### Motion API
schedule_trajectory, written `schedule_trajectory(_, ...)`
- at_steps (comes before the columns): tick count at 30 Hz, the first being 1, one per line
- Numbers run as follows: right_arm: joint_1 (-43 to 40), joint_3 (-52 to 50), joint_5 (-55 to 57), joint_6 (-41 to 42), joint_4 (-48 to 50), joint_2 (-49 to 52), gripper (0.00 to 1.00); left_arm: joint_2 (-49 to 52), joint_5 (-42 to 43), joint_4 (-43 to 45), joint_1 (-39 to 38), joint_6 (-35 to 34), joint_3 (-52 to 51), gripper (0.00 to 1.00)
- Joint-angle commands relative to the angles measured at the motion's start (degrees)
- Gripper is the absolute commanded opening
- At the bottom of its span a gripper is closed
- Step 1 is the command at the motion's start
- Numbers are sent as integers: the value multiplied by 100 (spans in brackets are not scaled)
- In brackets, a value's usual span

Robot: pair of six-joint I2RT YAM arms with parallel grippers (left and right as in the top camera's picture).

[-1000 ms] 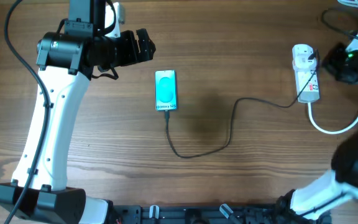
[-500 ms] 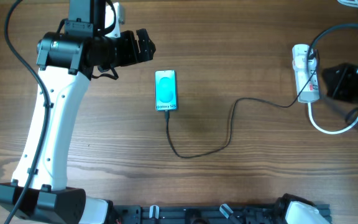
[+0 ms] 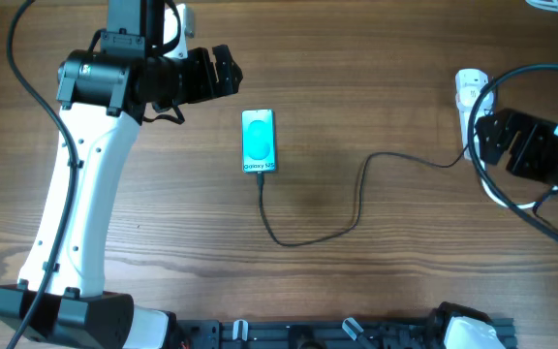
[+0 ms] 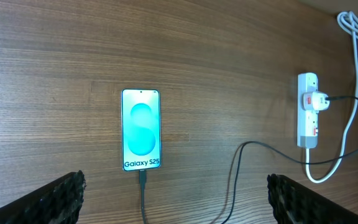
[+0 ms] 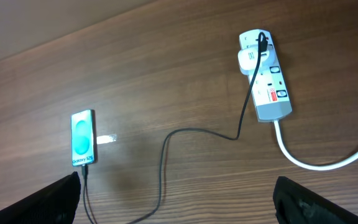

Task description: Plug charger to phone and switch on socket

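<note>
The phone (image 3: pixel 259 142) lies flat mid-table, its teal screen lit. The charger (image 3: pixel 358 199), a thin black cable, runs from the phone's bottom edge in a curve to a white adapter (image 5: pixel 251 59) plugged into the socket (image 5: pixel 267 81). The plug end sits in the phone (image 4: pixel 141 129). A red mark (image 5: pixel 271 94) shows on the strip. My right gripper (image 3: pixel 482 138) hovers open over the strip's near end and covers part of it from overhead. My left gripper (image 3: pixel 229 70) hangs open up and left of the phone, holding nothing.
The strip's thick white cord (image 5: pixel 303 158) loops off to the right. A white cable loop (image 4: pixel 353 25) lies at the far right corner. The arm bases (image 3: pixel 66 310) stand along the front edge.
My right gripper has opened from shut and risen and shifted toward the front, ending over the strip's near end. The left arm, phone and cable have not moved.
</note>
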Motion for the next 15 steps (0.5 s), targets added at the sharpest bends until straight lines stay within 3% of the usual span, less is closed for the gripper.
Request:
schedule_trajectory(1,44,24,26,37,46,9,100,-90,-17,13,26,-4,-26,100)
schedule_trajectory(4,57,9,-356,-238,63,9,100,-90,-17,13,26,-4,-26,100)
schedule_trajectory(7,407,-299,-321,-203,946,-173,100,-90,-17,13,26,-4,-26,100)
schedule_trajectory(11,1373,-1582,608,-201,2983,-986,100,-90,-17,11,26,-4,-26,100)
schedule_trajectory(15,1683,-3602,916,-214,5211,-2146,100,-90,-17,13,26,-4,-26,100)
